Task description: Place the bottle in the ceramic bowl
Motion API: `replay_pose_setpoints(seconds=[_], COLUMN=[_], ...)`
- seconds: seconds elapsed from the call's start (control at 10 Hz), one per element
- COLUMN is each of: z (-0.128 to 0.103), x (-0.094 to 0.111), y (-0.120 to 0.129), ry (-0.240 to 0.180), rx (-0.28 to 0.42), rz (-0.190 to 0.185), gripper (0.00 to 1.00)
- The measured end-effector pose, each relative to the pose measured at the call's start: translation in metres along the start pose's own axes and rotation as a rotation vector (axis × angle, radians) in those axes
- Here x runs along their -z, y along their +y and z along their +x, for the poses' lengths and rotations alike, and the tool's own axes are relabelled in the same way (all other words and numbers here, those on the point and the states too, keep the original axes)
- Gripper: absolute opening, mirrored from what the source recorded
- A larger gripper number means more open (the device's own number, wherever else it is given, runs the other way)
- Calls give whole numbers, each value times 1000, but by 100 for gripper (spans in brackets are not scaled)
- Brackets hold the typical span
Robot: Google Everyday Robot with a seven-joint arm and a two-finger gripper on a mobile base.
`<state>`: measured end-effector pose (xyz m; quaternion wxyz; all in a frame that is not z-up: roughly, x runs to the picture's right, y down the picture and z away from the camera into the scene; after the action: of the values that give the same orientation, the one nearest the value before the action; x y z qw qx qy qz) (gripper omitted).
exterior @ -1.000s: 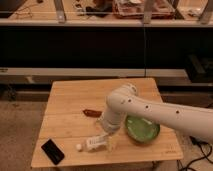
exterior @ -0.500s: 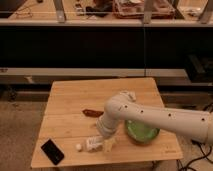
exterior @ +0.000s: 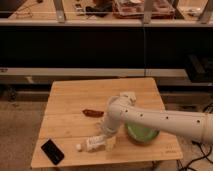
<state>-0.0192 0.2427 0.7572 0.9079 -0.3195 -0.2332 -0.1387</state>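
Note:
The bottle [exterior: 91, 144] is small and clear with a white label and white cap. It lies on its side near the front edge of the wooden table [exterior: 70, 100], cap pointing left. My gripper [exterior: 108, 140] is low over the table at the bottle's right end, touching or nearly touching it. The green ceramic bowl [exterior: 142, 134] sits just right of the gripper, partly hidden behind my white arm [exterior: 150, 119], which reaches in from the right.
A black phone [exterior: 52, 151] lies at the table's front left corner. A small dark brown object [exterior: 92, 113] lies mid-table, behind the bottle. Dark shelving and a counter with trays stand behind the table.
My arm has dropped lower and swung a little left, covering more of the bowl. The gripper has settled at the bottle's right end, and the bottle has not moved.

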Motion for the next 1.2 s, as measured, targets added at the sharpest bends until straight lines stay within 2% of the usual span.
replay_pose_setpoints(seconds=[0.2,0.3,0.6,0.8,0.9,1.0,1.1,1.2], z=[3,4,6,-1,-5,-12,-17,-16], x=[-18,-23,-33,-27,-17,6,46,68], y=[-2,-2,1,-2,-6,-12,-18,-19], ry=[0,-3,-19,-59,-84,-115,-144,-153], rx=[14,21,36,46,53,66,84,86], rz=[-8,-12,-31,-33,-22,6,51,72], gripper=[79,74,45,24,16,6,0,0])
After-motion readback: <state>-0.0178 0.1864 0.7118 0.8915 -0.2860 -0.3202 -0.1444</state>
